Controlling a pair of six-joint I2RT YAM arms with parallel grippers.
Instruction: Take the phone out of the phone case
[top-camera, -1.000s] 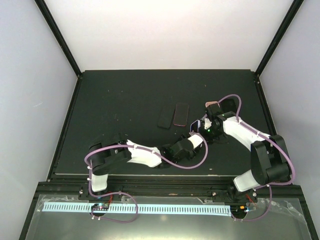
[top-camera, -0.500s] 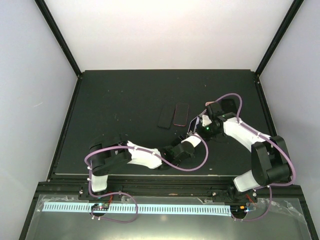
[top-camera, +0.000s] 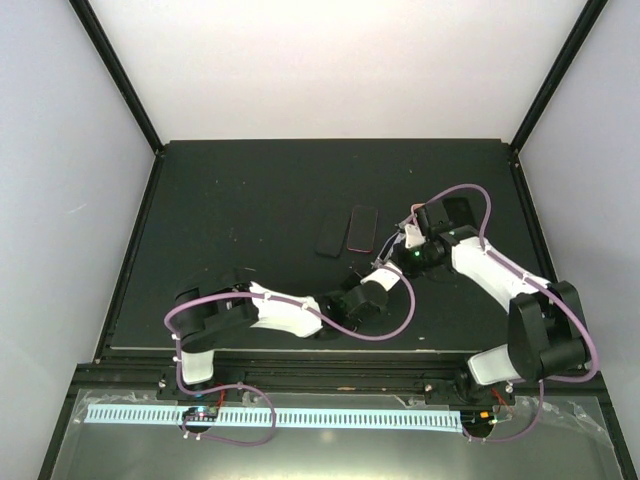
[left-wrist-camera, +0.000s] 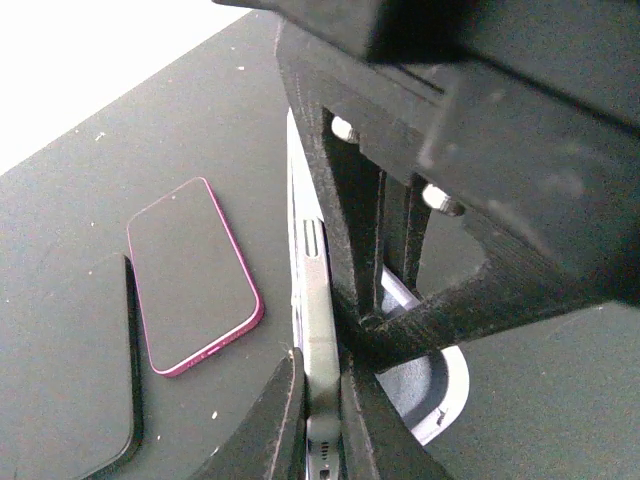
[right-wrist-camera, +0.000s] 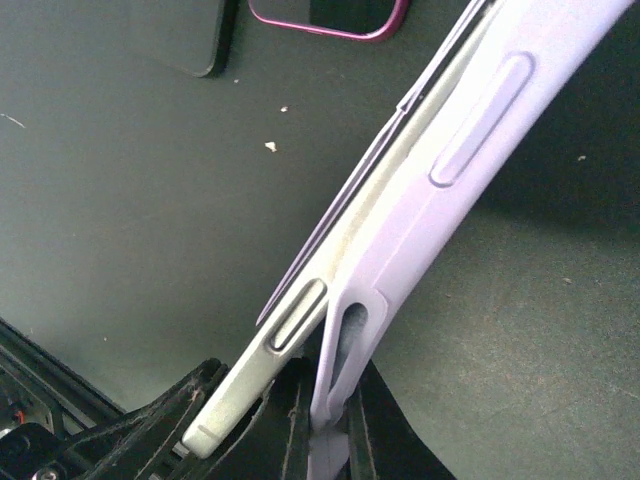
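Left claw (left-wrist-camera: 322, 420) pinches phone (left-wrist-camera: 312, 270); right claw (right-wrist-camera: 325, 425) pinches case (right-wrist-camera: 455, 190) — lip parted.

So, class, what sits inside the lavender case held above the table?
A phone, its pale edge with a side button peeling out of the lavender case. Its screen and back cannot be seen, because the case covers them.

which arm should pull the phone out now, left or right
Left. The left gripper is shut on the phone by its edge, while the right gripper pinches the lilac case, already peeled apart at that end. Right can probably anchor it as left pulls.
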